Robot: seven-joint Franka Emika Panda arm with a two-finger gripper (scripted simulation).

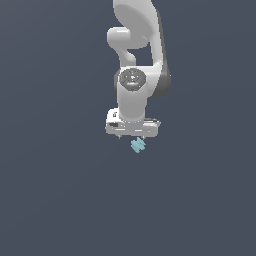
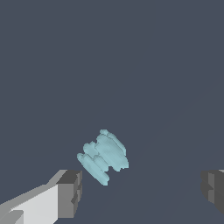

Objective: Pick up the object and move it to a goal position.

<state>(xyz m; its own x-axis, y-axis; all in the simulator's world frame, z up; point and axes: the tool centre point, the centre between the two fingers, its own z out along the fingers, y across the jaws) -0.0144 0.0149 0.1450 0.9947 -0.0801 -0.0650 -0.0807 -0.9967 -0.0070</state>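
Surface (image 1: 50, 200): plain dark slate-blue plane filling both views; no markings visible.
Arm (image 1: 137, 40): white-grey, descends from the top edge of the exterior view near its middle, wrist pointing straight down.
Pincer (image 1: 133, 136): white body with dark-tipped fingers, hanging just above the object in the exterior view; jaws stand wide apart, clamped on nothing.
Fingers (image 2: 70, 192): in the wrist view one dark-padded finger on a white mount shows at one side, the other at the opposite edge, with a broad gap between them.
Object (image 1: 138, 145): tiny light cyan, lumpy, ridged piece, much smaller than the pincer; sits directly below the pincer in the exterior view, slightly toward that view's right.
Object, wrist view (image 2: 103, 155): lies tilted, nearer one finger than the other, touching neither; whether it rests on the surface cannot be told.
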